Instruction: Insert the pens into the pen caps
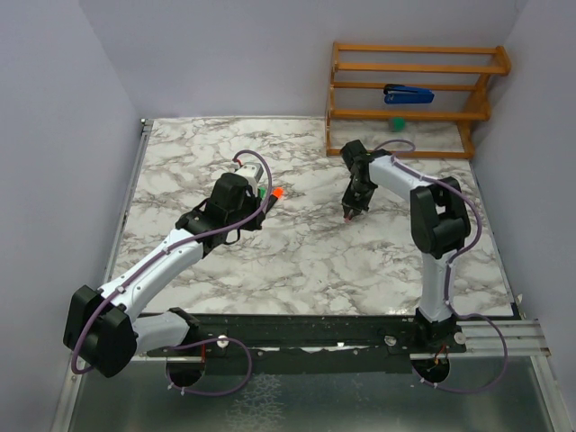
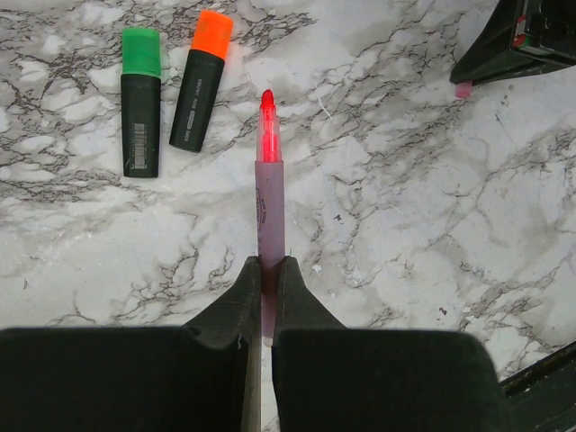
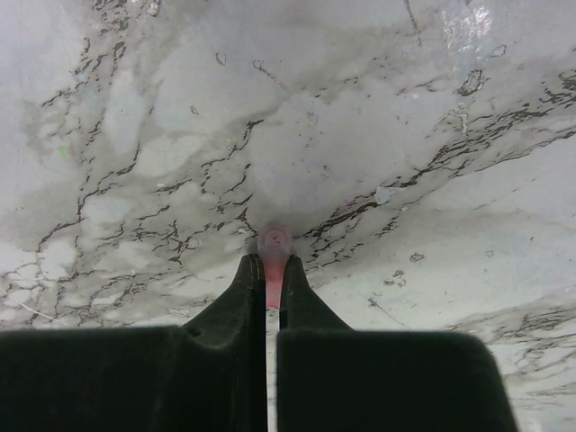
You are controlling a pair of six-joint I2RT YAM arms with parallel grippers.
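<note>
Shelving point(image 1: 450, 114) of pale wood stands at the far right corner of the counter point(image 1: 297, 261), with a blue stapler-like thing point(image 1: 409, 93) on one rung. A green-capped highlighter point(image 2: 141, 99) and an orange-capped highlighter point(image 2: 200, 81), both black-bodied, lie side by side just left of the pink pen point(image 2: 270, 189), not touching it. The left tool point(image 2: 267, 265) is clamped on that pen, a slim pale barrel whose bare red tip points away over the marble. The right tool point(image 3: 273, 265) pinches a small pink cap point(image 3: 274, 241) close to the marble, well apart from the pen's tip. Open counter lies between the two tools, and pale walls close three sides.
</note>
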